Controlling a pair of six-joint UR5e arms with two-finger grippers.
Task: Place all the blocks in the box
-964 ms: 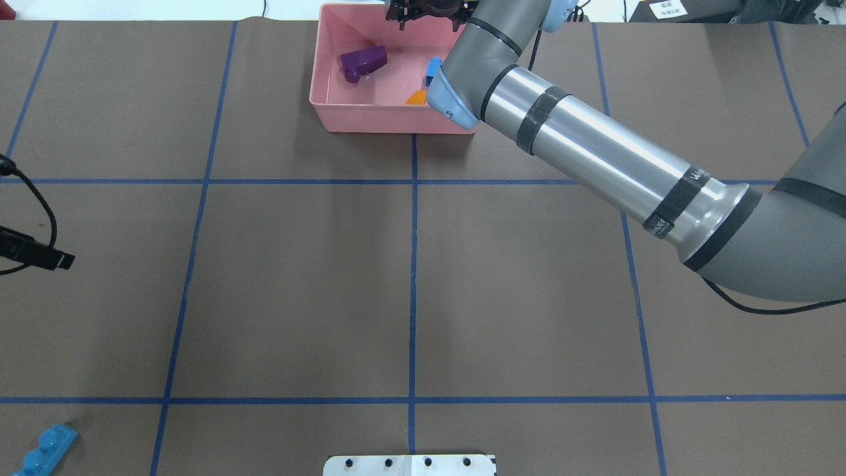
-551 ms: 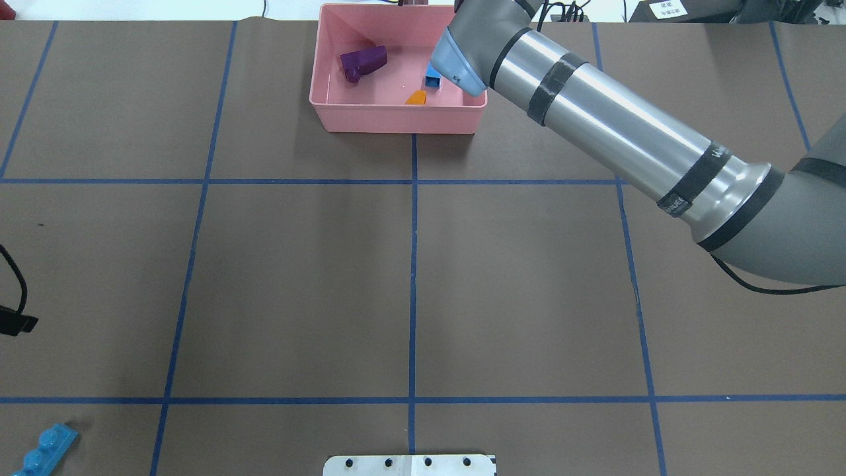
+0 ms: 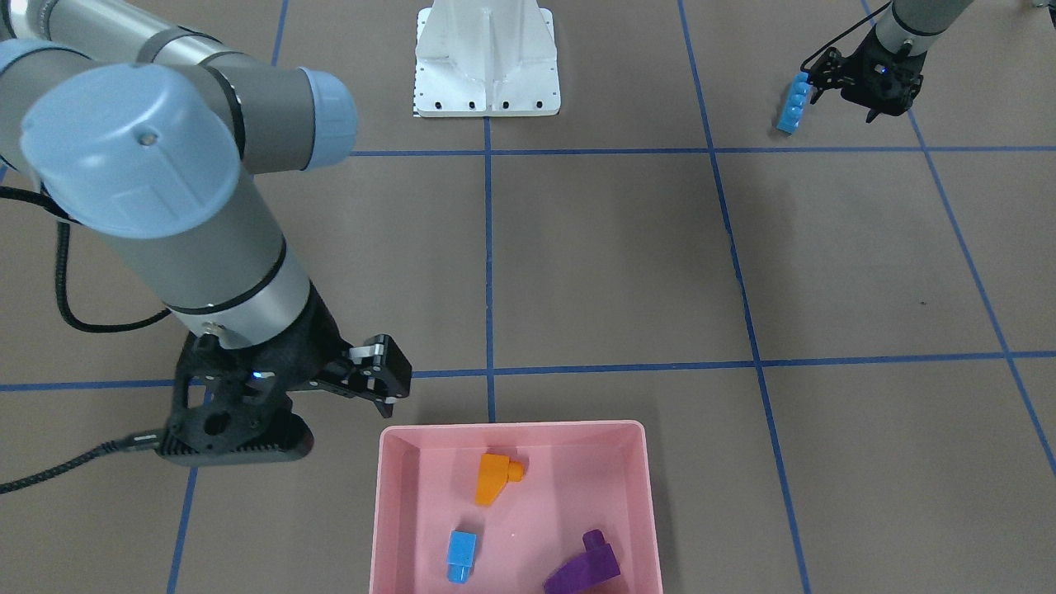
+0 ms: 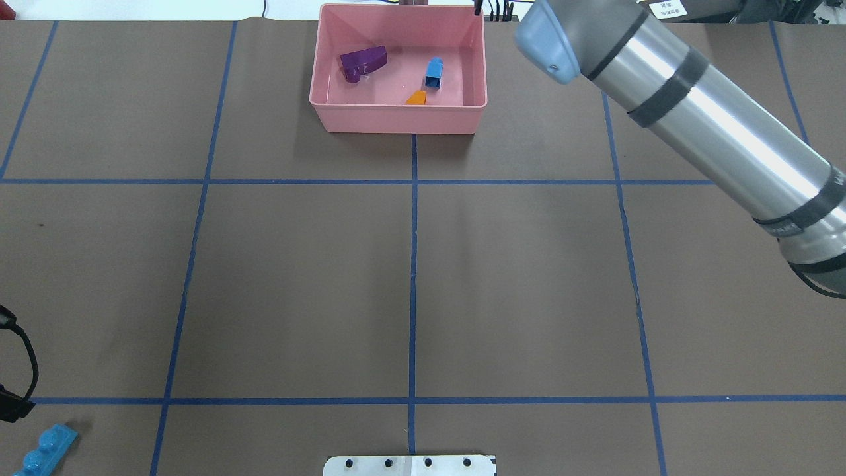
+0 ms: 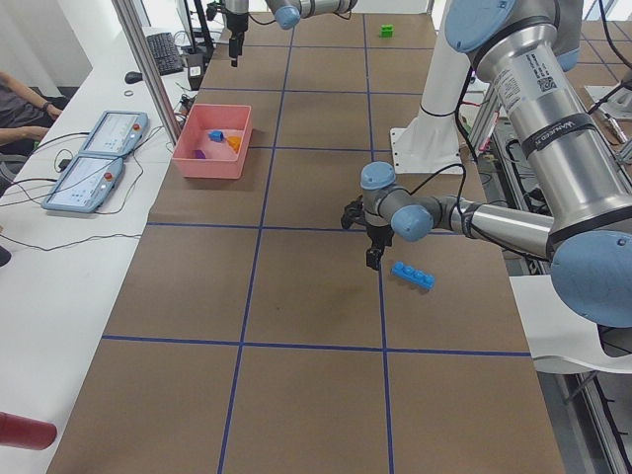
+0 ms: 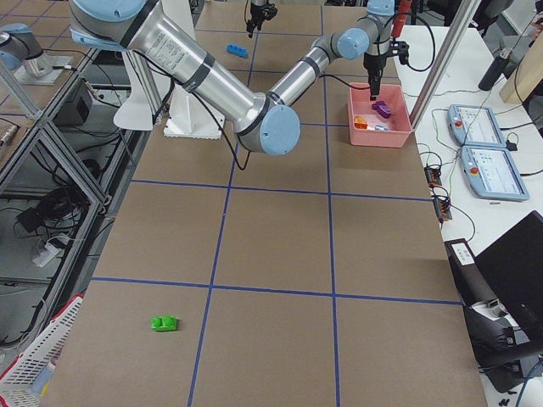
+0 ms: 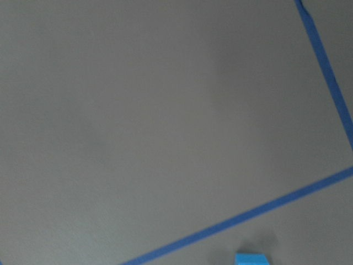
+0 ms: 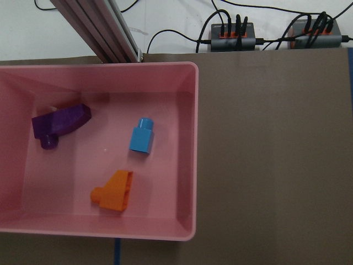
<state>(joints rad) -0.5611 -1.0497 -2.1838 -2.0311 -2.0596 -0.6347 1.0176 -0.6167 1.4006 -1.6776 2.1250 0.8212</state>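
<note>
The pink box [image 4: 396, 123] stands at the table's far edge, and is also seen in the front-facing view [image 3: 511, 426] and the right wrist view [image 8: 194, 138]. In it lie the purple sloped brick [image 4: 363, 61], the small blue cube [image 4: 433, 72] and the orange sloped brick [image 4: 416, 98]. My right gripper [image 3: 389, 375] is open and empty, beside the box's corner, outside it. The long blue bar [image 3: 793, 103] lies on the table at the near left. My left gripper [image 3: 817, 78] hovers right beside it, looks open, and is not touching it. The green brick [image 6: 164, 323] lies far off on my right.
The white base plate [image 4: 410, 465] sits at the near edge in the middle. An aluminium post [image 8: 99, 27] and power strips [image 8: 234, 38] stand behind the box. Tablets [image 5: 99, 158] lie on the side bench beyond the table.
My right arm has swung right, off the box, uncovering the blue cube and orange brick. My left gripper has moved toward the near left corner, closer to the long blue bar.
</note>
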